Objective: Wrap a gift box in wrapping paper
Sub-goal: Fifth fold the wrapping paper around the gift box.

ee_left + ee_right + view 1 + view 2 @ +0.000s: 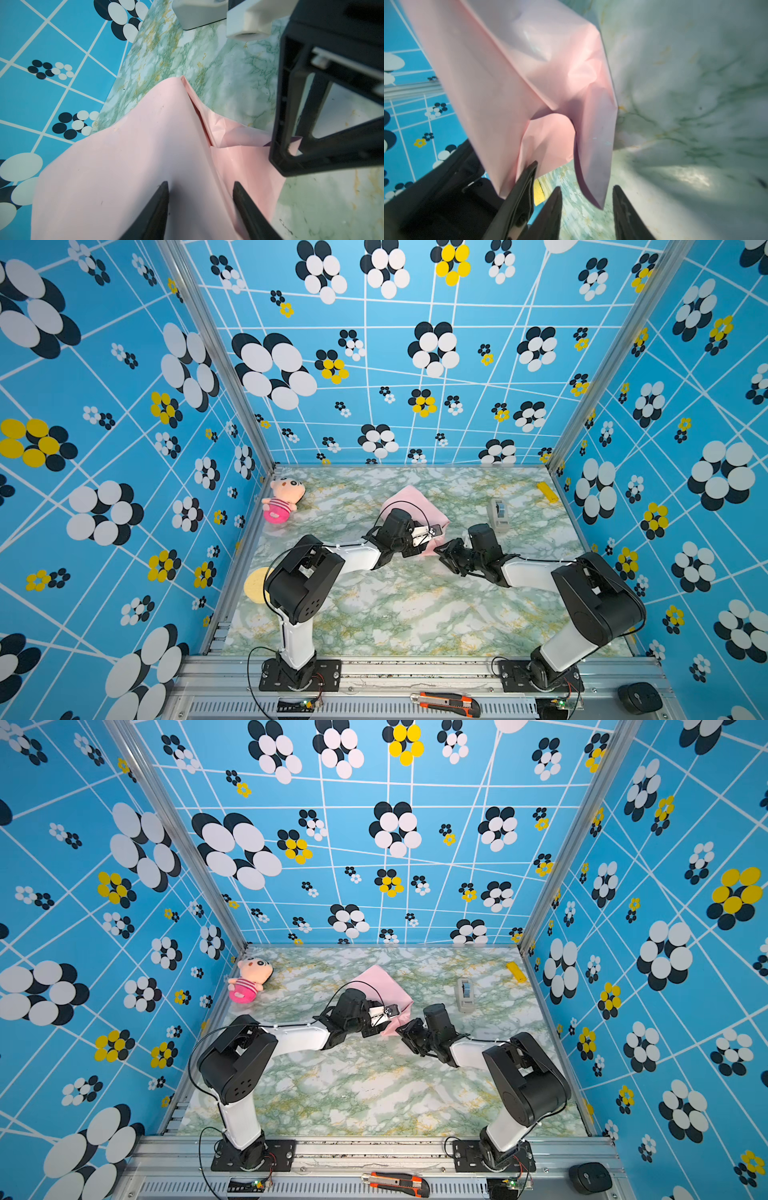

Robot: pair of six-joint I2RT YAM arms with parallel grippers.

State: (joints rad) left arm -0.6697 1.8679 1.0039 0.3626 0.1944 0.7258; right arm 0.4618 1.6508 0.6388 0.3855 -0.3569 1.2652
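Note:
The wrapping paper [409, 497] lies folded into a bundle at the middle back of the table, pale pink face outward, and shows in both top views. The gift box is hidden. My left gripper [434, 531] reaches over the bundle from the left. In the left wrist view its jaws [199, 184] stand either side of a paper-covered hump and press into the paper [124, 166]. My right gripper [440, 549] sits at the bundle's near right corner. In the right wrist view its jaws [586, 188] are apart, and a loose lilac-backed flap of paper [596, 166] hangs between them, touching neither.
A pink plush doll [282, 499] lies at the back left. A grey tape dispenser [500, 512] stands right of the paper, with a yellow item [547, 491] by the right wall. A yellow disc [255, 585] lies near the left arm. A utility knife [446, 703] rests on the front rail.

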